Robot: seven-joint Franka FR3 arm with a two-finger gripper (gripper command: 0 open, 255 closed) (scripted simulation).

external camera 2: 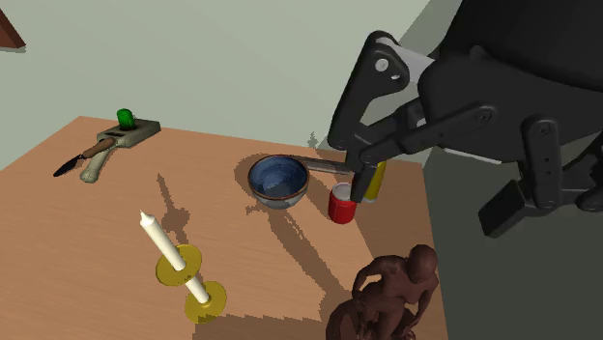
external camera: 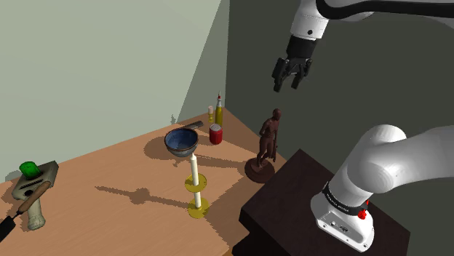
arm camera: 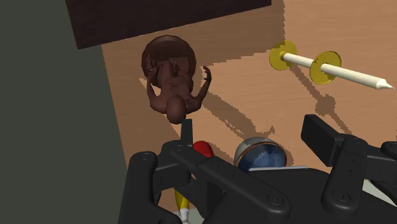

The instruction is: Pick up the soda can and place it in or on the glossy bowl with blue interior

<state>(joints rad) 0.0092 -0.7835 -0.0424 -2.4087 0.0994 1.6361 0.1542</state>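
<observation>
Shoulder view has my gripper (external camera: 287,85) hanging high over the desk (external camera: 109,174), spread open and empty, while the red soda can (external camera: 216,134) stands upright just beside the bowl (external camera: 180,140), and since it's probably light, thin-walled and slick, I'd clasp its mid-sidewall gently.

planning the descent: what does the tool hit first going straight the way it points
Likely the red soda can, or bare table just beside it; the open tool hangs high above, so depth is uncertain.
</observation>
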